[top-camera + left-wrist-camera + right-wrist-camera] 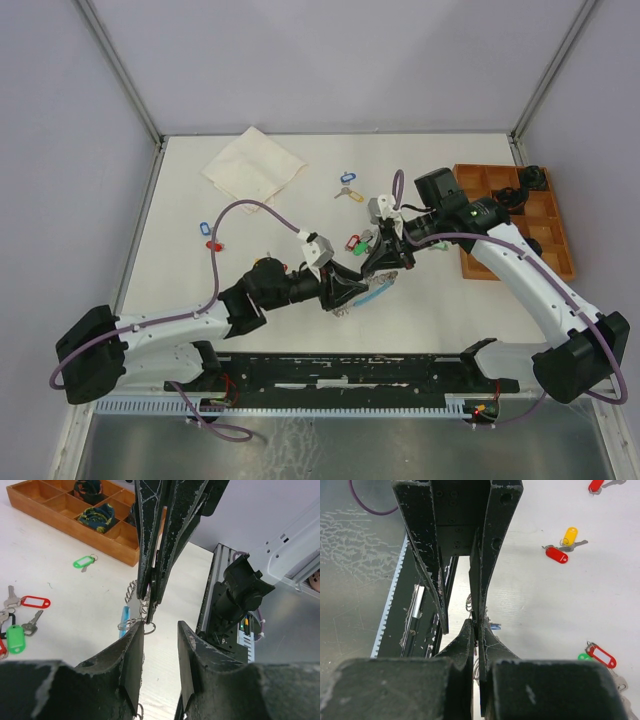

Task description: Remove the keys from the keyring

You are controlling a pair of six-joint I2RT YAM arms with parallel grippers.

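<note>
The keyring hangs high over the table's middle, its light-blue band [376, 293] and beaded chain [131, 590] showing. My right gripper [476, 626] reaches in from the right and is shut on it; a small split ring [150, 628] dangles below its tips. My left gripper [161, 627] faces it from the left, open, with nothing between the fingers; its left finger [131, 645] touches the chain loops. Loose keys lie apart: red tag [35, 601], green tag [83, 561], yellow tag [570, 534]. What exactly sits between the right pads is hidden.
A wooden compartment tray [545, 255] with dark items stands at the right. A folded cloth [253, 163] lies at the back left. More tagged keys [208, 235] rest on the left, and a blue-tagged one [347, 177] behind the grippers. The black rail [350, 375] runs along the near edge.
</note>
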